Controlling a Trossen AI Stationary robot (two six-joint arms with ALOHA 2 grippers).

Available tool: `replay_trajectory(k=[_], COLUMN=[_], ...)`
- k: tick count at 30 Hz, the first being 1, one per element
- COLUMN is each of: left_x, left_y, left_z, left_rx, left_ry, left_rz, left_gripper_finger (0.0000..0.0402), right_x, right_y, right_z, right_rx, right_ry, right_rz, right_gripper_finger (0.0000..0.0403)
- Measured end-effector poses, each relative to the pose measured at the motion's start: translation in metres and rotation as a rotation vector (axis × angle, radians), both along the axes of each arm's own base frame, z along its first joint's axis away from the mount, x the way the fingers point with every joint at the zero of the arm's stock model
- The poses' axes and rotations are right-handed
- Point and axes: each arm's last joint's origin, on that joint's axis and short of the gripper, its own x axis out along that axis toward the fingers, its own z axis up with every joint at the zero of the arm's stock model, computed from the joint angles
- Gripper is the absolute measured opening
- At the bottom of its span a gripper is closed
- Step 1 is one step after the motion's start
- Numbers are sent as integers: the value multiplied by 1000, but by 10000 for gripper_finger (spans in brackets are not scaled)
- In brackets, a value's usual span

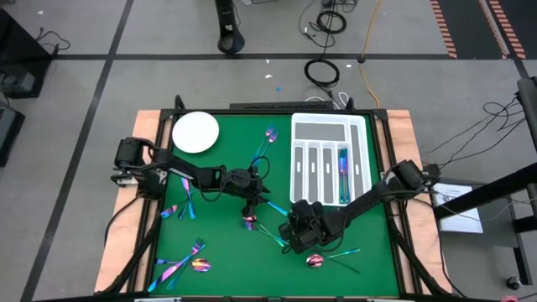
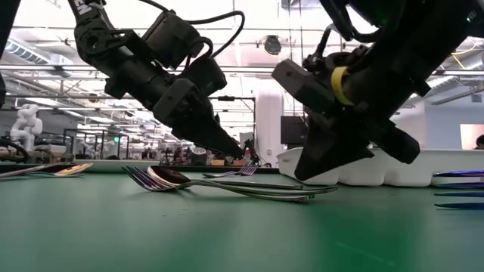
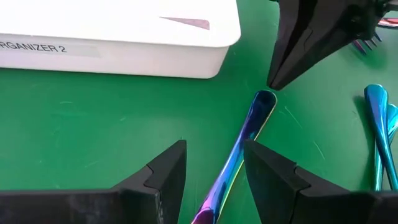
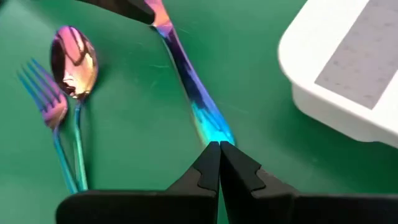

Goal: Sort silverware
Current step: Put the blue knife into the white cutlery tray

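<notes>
A slim iridescent piece of silverware [image 3: 239, 152] lies on the green table [image 1: 218, 243] between my two grippers. My left gripper [image 3: 214, 165] is open, one finger on each side of the handle; I cannot tell whether they touch it. My right gripper [image 4: 218, 148] is shut, its tip at the handle's end. In the high view both grippers, left [image 1: 252, 205] and right [image 1: 290, 220], meet at the table's middle. A pink spoon [image 4: 73, 59] and a fork [image 4: 43, 93] lie side by side close by. My right gripper's shut fingertips [image 3: 273, 84] meet the free end of the handle [image 4: 212, 132], coming down at a slant from the table's right side. The piece lies flat on the table, running from this end back between my left gripper's fingers.
The white compartmented tray [image 1: 302, 159] stands at the far right with two pieces [image 1: 342, 164] in a slot. A round white plate [image 1: 195, 132] sits at the far left. More silverware lies near left [image 1: 180, 267], left [image 1: 186, 205], far middle [image 1: 268, 138] and near right [image 1: 323, 258].
</notes>
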Motion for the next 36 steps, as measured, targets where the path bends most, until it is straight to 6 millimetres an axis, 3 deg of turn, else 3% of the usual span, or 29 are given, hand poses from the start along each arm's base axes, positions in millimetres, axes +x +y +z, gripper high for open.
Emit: replay_trajectory(k=[36], left_x=[-3], left_y=[0], left_z=[-4], left_rx=[24], left_ry=[43], left_rz=[-18], left_gripper_finger=[162], right_x=[-1], right_y=[0], right_z=[-10], right_rx=[22], right_ry=[75], right_rz=[25], right_gripper_finger=[0])
